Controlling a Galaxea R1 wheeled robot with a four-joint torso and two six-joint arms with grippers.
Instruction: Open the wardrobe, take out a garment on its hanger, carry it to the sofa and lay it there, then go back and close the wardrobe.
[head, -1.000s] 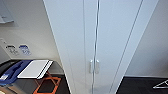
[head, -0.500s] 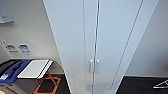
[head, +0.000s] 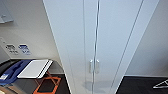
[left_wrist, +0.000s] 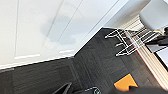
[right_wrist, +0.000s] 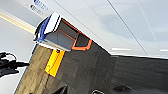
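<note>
White wardrobe (head: 100, 37) is filling the head view, doors sitting shut, paired handles (head: 94, 66) dead centre toward 6 o'clock. Framing is matching the earlier views, so the base is holding position square to the doors; judging by that, opening is not yet started. Folding desk (head: 35, 68) with the orange frame is sitting at 8 o'clock. Hand state on either arm: empty, but open or closed, cannot tell. Dark carpet (left_wrist: 82, 67) is meeting the wardrobe base.
</note>
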